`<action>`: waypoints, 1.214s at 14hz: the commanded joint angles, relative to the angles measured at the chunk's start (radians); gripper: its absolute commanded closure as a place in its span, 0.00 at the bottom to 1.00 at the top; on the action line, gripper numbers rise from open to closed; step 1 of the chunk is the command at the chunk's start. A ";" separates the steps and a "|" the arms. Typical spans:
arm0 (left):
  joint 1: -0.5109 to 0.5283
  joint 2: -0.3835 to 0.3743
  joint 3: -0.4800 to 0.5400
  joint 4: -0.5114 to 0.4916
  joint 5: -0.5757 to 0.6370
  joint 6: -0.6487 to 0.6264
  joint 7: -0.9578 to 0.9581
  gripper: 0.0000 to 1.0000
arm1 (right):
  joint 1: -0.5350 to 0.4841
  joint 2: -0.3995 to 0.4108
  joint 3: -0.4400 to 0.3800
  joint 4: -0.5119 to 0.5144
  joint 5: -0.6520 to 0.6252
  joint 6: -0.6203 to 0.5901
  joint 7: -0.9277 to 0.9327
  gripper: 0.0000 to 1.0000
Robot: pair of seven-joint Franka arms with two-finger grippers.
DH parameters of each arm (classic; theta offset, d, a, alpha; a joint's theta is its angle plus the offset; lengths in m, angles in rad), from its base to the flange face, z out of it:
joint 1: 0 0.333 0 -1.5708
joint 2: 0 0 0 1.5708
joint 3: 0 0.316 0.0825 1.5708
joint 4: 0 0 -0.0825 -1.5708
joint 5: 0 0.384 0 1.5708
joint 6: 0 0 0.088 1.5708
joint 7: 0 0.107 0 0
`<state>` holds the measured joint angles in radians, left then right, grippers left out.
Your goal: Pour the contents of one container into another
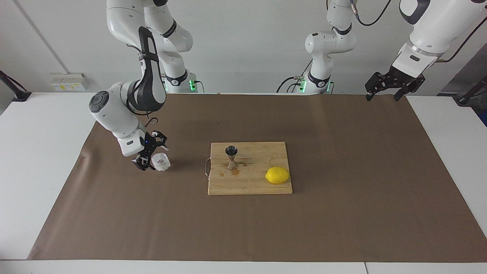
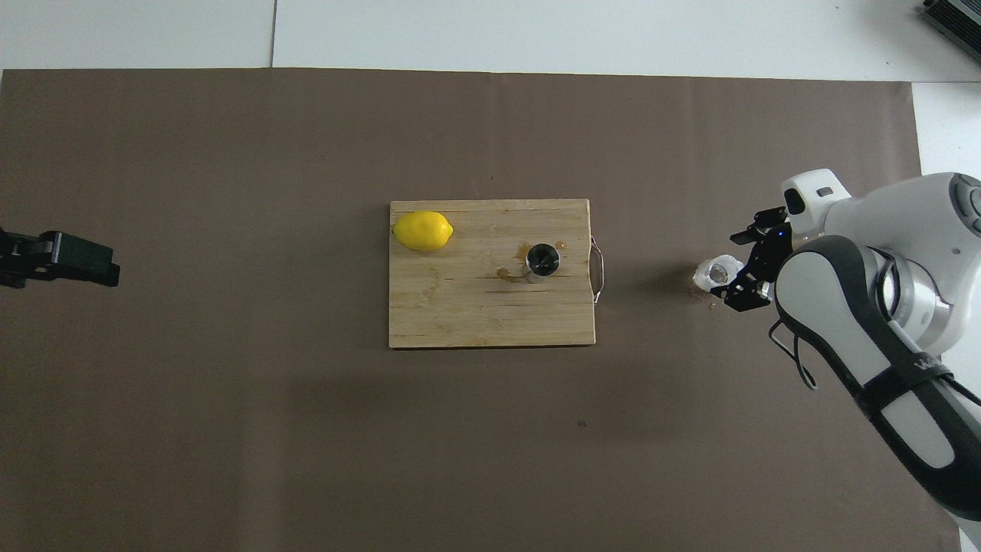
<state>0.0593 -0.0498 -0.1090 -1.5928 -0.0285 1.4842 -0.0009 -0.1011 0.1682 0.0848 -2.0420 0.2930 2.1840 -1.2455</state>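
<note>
The small clear cup point(image 1: 161, 161) point(image 2: 716, 272) stands upright on the brown paper toward the right arm's end of the table, level with the board. My right gripper point(image 1: 150, 151) point(image 2: 736, 264) hangs open just above and beside it, its fingers apart from the cup's walls. The steel jigger point(image 1: 231, 156) point(image 2: 542, 261) stands upright on the wooden board point(image 1: 262, 184) point(image 2: 460, 322), near the board's handle end. My left gripper point(image 1: 382, 97) point(image 2: 100, 268) waits open and empty, raised over the table at the left arm's end.
A yellow lemon point(image 1: 277, 175) point(image 2: 422, 231) lies on the board's corner toward the left arm's end. Small brown spill marks point(image 1: 236, 172) sit on the wood beside the jigger. Brown paper point(image 1: 342, 213) covers the table around the board.
</note>
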 commanded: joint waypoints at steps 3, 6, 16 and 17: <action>0.008 -0.012 -0.005 -0.012 -0.005 -0.009 -0.005 0.00 | 0.014 -0.087 0.004 0.077 -0.053 -0.177 0.302 0.00; 0.008 -0.012 -0.005 -0.012 -0.005 -0.009 -0.005 0.00 | 0.005 -0.061 0.007 0.254 -0.193 -0.269 0.437 0.00; 0.008 -0.012 -0.005 -0.012 -0.005 -0.009 -0.005 0.00 | 0.064 -0.130 0.012 0.335 -0.242 -0.322 1.198 0.00; 0.008 -0.012 -0.005 -0.012 -0.005 -0.009 -0.005 0.00 | 0.070 -0.142 0.012 0.333 -0.267 -0.334 1.297 0.00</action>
<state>0.0593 -0.0498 -0.1090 -1.5928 -0.0285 1.4842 -0.0009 -0.0502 0.0556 0.0913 -1.7111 0.0756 1.8811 -0.1139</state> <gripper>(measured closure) 0.000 0.000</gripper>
